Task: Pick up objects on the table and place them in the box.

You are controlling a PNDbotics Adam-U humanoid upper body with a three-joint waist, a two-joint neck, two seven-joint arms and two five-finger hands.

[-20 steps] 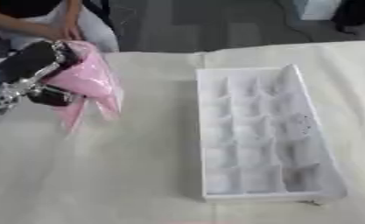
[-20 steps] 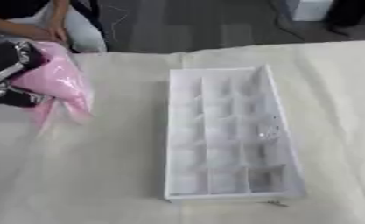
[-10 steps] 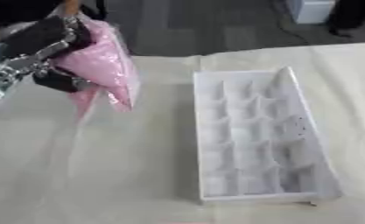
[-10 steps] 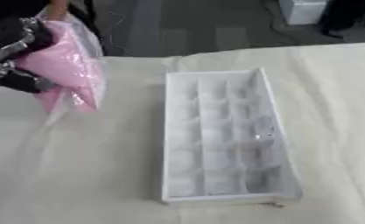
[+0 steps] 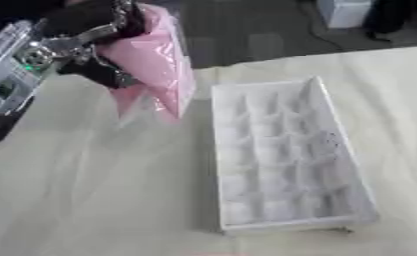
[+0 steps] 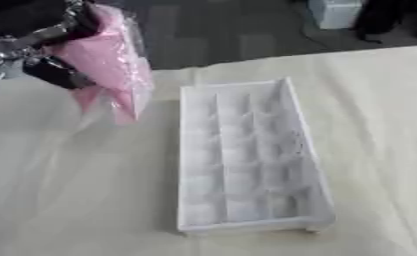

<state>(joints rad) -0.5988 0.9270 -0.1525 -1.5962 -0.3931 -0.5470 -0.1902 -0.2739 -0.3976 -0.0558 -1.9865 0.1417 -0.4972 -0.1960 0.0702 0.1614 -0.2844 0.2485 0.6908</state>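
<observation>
Fingers of the left hand [image 5: 93, 47] are curled round a pink plastic bag [image 5: 155, 65], pinching it near its top (the thumb sits lower, against the bag's near side), and the bag hangs clear of the table [image 5: 89, 190] with its lower end dangling free. It is glossy and translucent at the edges, wrinkled where the hand gathers it, and its bottom tip hangs above the cloth just left of the box [image 5: 286, 155], near that box's far left corner but not over any compartment. The forearm comes in from the upper left, silver and black, with a small green light showing on its casing. The box is white, long and shallow, split into a grid of small compartments, and lies on the pale cream cloth with its long sides running away from the camera, slightly askew. Its cells look bare as far as the blur allows. Beyond the table edge lies a dark floor with a white container [image 5: 343, 12] standing on it.
</observation>
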